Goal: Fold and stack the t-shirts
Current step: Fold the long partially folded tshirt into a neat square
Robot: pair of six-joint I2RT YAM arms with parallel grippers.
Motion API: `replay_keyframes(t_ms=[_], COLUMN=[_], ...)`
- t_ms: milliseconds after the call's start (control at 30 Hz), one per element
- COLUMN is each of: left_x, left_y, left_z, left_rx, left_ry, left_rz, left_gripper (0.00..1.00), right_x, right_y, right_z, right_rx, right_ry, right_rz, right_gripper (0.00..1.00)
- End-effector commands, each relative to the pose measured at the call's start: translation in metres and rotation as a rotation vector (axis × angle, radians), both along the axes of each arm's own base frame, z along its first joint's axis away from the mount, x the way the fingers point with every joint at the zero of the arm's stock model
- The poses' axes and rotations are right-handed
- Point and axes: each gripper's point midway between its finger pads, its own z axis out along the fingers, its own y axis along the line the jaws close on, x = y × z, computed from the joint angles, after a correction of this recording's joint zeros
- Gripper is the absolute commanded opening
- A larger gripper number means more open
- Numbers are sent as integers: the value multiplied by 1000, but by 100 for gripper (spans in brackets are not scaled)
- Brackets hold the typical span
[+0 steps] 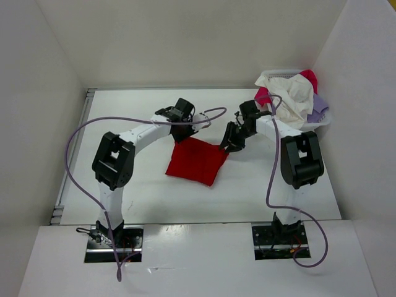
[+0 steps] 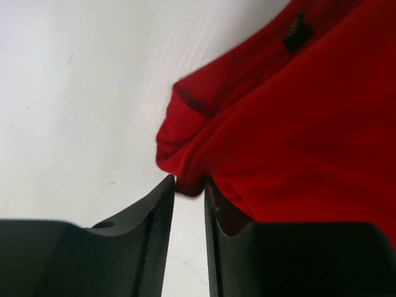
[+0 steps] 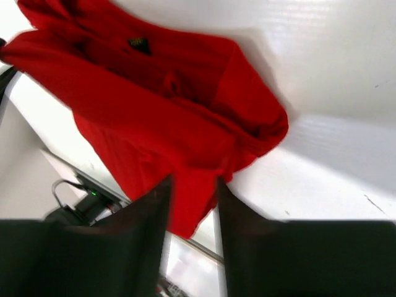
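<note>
Red cloth noted from above: one t-shirt (image 1: 197, 162) is laid folded at mid-table (image 1: 136, 111), the left gripper (image 1: 184, 132) at its far-left corner, the right gripper (image 1: 226, 147) at its far-right corner. Other shirts (image 1: 294, 99) are heaped in the basket (image 1: 323, 122). Left wrist: jaws are parted narrowly, with a cloth fold at the tips, unclamped. Right wrist: jaws are parted over the shirt's edge; the view is blurred.
</note>
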Motion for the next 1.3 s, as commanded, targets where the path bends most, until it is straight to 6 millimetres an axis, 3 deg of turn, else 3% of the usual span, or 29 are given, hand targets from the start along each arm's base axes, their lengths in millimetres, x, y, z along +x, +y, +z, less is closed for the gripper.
replay_keyframes(t_ms=[0,67,200,300,333,367,400,433,467,500,533,567,667,733,933,1033,1267], left_x=[26,36,48,44,37,29,16,-5,-21,-41,-57,-75,-108,-116,-131,-129,-135], left_y=[11,25,52,63,63,65,54,53,52,35,32,35,35,38,32,29,30], left_z=[12,19,39,53,55,64,67,55,64,60,53,40,15,8,-9,-14,-30], left_rx=[-26,-47,-84,-113,-116,-139,-192,-201,-224,-245,-237,-217,-218,-233,-285,-311,-301], left_ry=[-54,-45,-57,-46,-26,-16,28,91,99,134,170,210,325,356,412,430,477], left_rz=[110,184,274,304,297,290,235,202,159,91,76,68,68,86,106,122,127], left_gripper=[34,40,48,50,50,50,51,53,53,55,56,56,56,56,61,61,63], right_x=[37,47,45,24,18,4,-6,-15,-30,-43,-53,-65,-95,-110,-127,-135,-136], right_y=[5,2,-9,-15,-18,-17,-12,-9,-6,5,11,14,34,41,52,62,70], right_z=[33,46,65,57,64,55,56,63,55,52,54,41,31,24,18,10,-8], right_rx=[41,23,-28,-60,-62,-65,-56,-45,-48,-53,-42,-60,-51,-48,-22,-10,-19], right_ry=[-167,-222,-290,-258,-274,-242,-229,-243,-214,-208,-200,-166,-130,-105,-91,-75,-60], right_rz=[16,1,-25,-26,-43,-41,-41,-38,-27,2,8,20,77,92,111,132,154], right_gripper=[46,52,54,54,54,54,54,54,54,54,54,54,54,54,54,54,49])
